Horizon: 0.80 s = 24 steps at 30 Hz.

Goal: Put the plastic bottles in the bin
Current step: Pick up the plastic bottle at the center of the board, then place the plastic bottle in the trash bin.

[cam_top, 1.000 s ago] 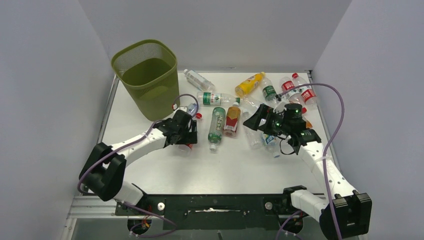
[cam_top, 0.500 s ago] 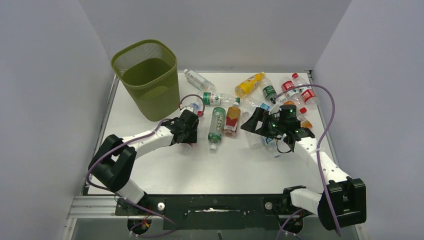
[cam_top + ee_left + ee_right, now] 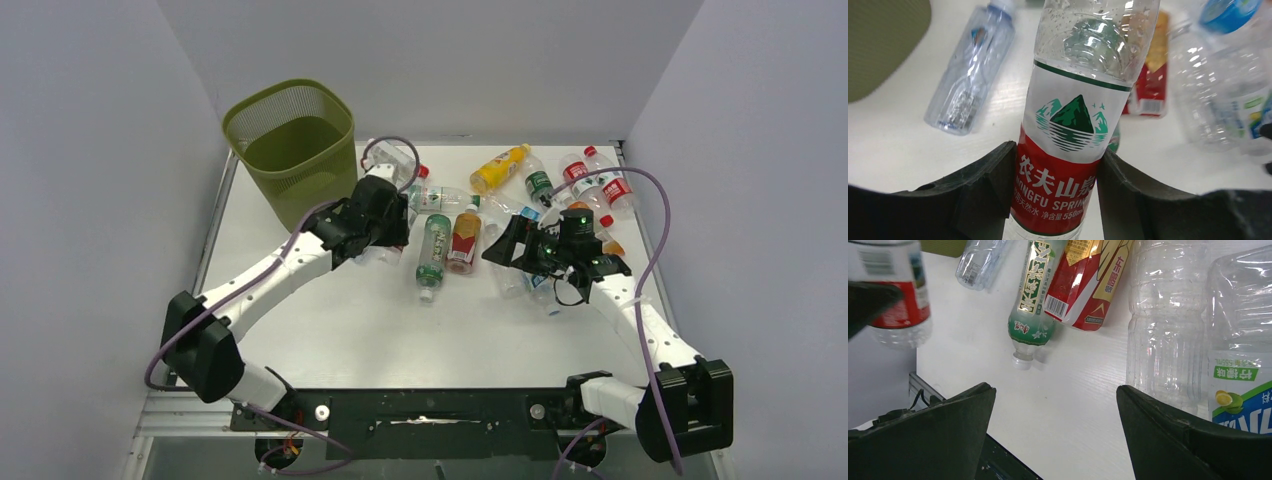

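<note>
Jaws, left gripper: gripped clear red-labelled plastic bottle
Jaws, right gripper: stood wide, empty
Left wrist only: showed green mountain logo

The olive-green mesh bin stands upright, far left. Clear plastic bottles lie scattered on their sides to its right; the left gripper clamps a red-labelled bottle.

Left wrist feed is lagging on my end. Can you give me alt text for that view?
The left gripper is shut on a red-and-white labelled bottle that fills the middle of the view. Behind it on the white table lie a clear bottle at upper left, a red-labelled bottle and a blue-labelled bottle at right. The olive bin shows at top left.
</note>
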Available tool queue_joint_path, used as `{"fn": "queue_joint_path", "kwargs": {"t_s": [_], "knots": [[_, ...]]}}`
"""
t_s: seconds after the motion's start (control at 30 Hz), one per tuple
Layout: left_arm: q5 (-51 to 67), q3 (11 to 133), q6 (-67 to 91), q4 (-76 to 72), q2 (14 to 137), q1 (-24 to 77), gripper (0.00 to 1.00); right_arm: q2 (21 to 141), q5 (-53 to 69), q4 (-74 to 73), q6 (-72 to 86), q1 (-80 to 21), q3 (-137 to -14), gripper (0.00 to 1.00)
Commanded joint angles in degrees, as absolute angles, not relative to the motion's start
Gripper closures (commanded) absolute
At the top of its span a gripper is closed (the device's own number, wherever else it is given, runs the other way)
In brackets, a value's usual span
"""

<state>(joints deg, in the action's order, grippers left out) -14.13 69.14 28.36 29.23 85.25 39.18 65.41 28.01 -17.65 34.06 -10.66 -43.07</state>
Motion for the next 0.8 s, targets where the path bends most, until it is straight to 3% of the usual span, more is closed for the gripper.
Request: {"fn": "queue_joint_path", "kwargs": {"t_s": [0.0, 0.43, 0.77], "knots": [[-14.93, 78.58, 25.74, 31.87, 81.66, 39.12, 0.63, 63.52, 27.77, -17.58, 33.11, -11.03, -45.75, 0.02], [-16.52, 103.08, 19.98, 37.14, 85.17, 32.93, 0.63, 62.78, 28.37, -16.55, 34.15, -11.16, -45.30, 0.02], [-13.55, 110.05, 17.31, 34.03, 85.61, 16.22, 0.64, 62.52, 29.18, -15.53, 34.80, -11.15, -44.25, 0.02]]}}
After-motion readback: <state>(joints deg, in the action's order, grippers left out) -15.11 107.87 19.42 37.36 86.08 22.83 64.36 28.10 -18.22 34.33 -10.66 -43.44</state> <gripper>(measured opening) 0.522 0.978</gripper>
